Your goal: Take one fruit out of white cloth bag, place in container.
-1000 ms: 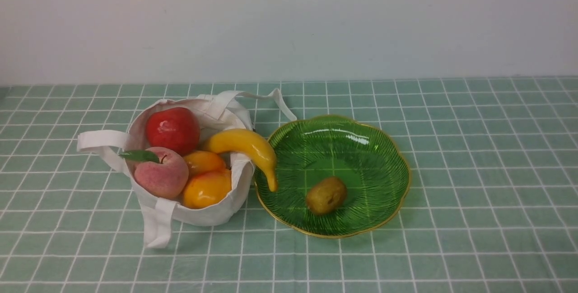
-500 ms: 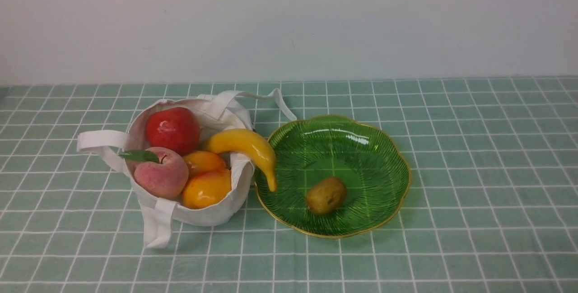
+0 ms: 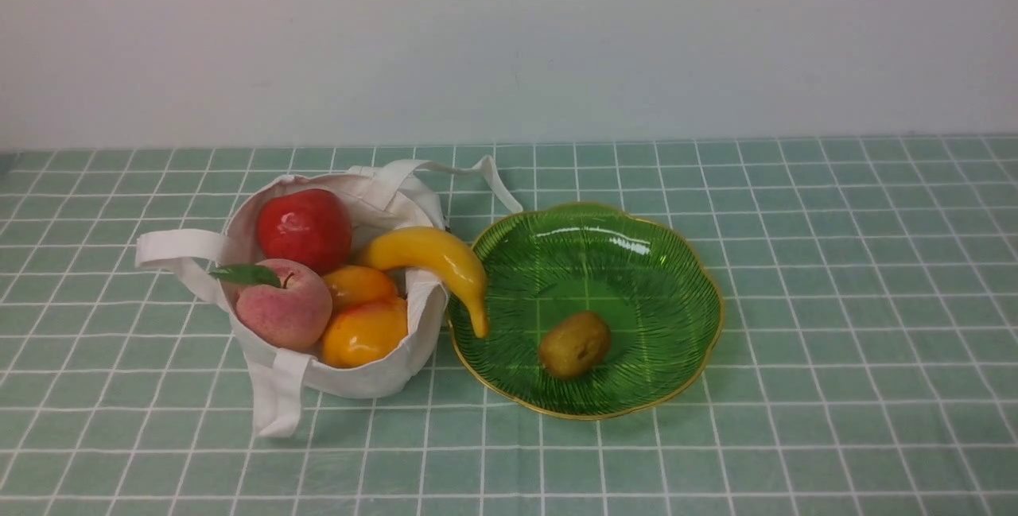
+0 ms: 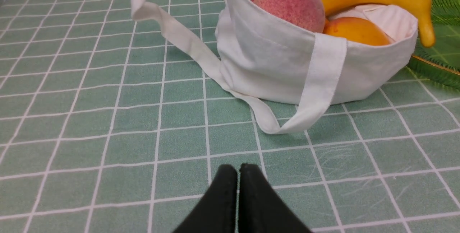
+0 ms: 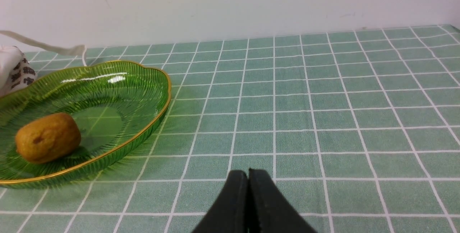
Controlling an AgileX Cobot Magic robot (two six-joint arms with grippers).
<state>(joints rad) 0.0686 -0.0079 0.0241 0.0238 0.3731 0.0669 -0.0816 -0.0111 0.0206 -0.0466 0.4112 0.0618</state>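
Nothing has moved in your front view: the kiwi (image 3: pixel 575 344) lies in the green dish (image 3: pixel 676 293), its long axis slanting from near-left to far-right. Your left wrist view shows the left claw (image 4: pixel 238 168) closed, empty; your right wrist view, the right claw (image 5: pixel 248 172) likewise.

white cloth bag (image 3: pixel 374 379) with matt fabric sides, glossy ribbed green dish (image 3: pixel 676 285), dull brown kiwi-like fruit (image 3: pixel 574 344)

left pincer (image 4: pixel 238 170): shut, fingertips together | right pincer (image 5: pixel 248 175): shut, fingertips together
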